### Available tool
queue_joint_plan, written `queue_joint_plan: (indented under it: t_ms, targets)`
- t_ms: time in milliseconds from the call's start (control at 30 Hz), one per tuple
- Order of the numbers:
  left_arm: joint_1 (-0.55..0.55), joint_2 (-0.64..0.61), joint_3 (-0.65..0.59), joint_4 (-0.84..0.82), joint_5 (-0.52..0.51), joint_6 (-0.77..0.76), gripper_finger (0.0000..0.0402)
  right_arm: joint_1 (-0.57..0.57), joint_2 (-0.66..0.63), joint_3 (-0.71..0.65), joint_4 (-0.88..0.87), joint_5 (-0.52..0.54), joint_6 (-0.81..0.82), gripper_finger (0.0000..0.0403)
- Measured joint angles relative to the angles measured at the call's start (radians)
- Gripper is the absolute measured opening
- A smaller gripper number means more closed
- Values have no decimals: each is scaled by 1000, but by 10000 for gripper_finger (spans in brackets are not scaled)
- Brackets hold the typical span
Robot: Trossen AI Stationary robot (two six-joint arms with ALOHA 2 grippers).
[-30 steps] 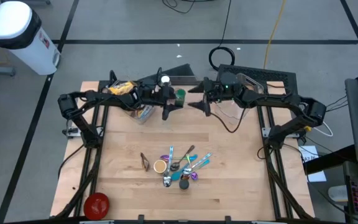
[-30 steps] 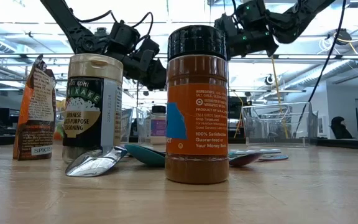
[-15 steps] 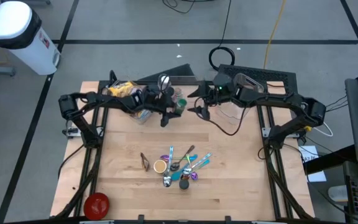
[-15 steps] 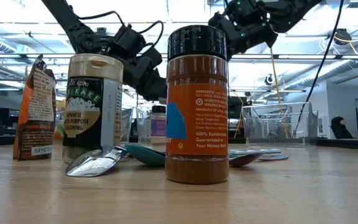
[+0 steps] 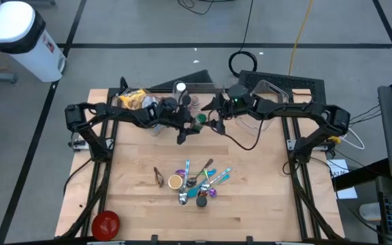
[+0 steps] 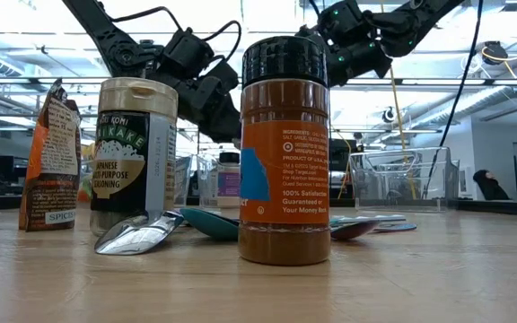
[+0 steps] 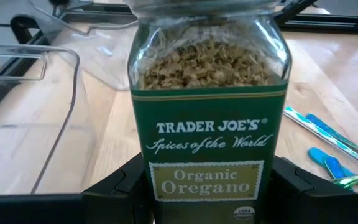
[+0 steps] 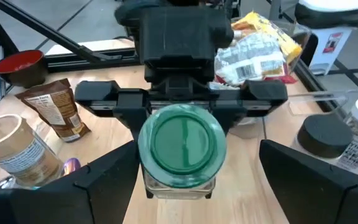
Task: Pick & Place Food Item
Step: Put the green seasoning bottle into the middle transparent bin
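Observation:
A glass oregano jar (image 7: 207,124) with a green label and a green lid (image 8: 182,144) is in my left gripper (image 5: 189,126), above the far middle of the table. It shows as a green spot in the high view (image 5: 200,120). My right gripper (image 5: 212,121) is open and faces the lid end. Its fingers (image 8: 101,180) stand wide on either side of the lid without touching it. In the low view a brown spice bottle (image 6: 285,148) hides the jar. My left gripper pinches the jar's lower body (image 7: 157,186) between its two fingers (image 7: 114,186), one on each side, with the label facing its wrist camera. The jar lies along the fingers. It is lifted clear of the table, and its lid points toward my right gripper.
A clear bin with yellow bags (image 5: 133,99) and more jars (image 5: 180,88) stands at the far left. A clear container (image 5: 271,92) stands at the far right. Spice bottles, a pouch and spoons (image 5: 197,182) lie at the centre near side. A red bowl (image 5: 105,222) is at the near left corner.
My left gripper has carried the oregano jar a little toward the near edge. My right gripper has moved toward the table's left, closing in on the jar's lid end.

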Motion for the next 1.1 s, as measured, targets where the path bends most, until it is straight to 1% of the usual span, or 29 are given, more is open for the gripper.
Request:
queue_joint_plan:
  t_ms: [133, 300, 400, 700, 967, 1100]
  targets:
    - [-11, 0, 0, -3, -61, -14, 202, 20, -1, 0, 7, 2, 3, 320]
    - [-17, 0, 0, -4, -64, -23, 202, 35, 0, 0, 4, 3, 8, 314]
    - [-27, 0, 0, -2, -64, -23, 202, 34, 0, 0, 4, 3, 15, 298]
    - [-42, 0, 0, 28, -67, -27, 202, 35, 0, 0, -3, 4, 16, 232]
    - [-44, 0, 0, 28, -68, -24, 202, 35, -1, 0, -2, 3, 16, 200]
    - [-44, 0, 0, 29, -69, -26, 202, 35, -1, 0, 3, 2, 16, 198]
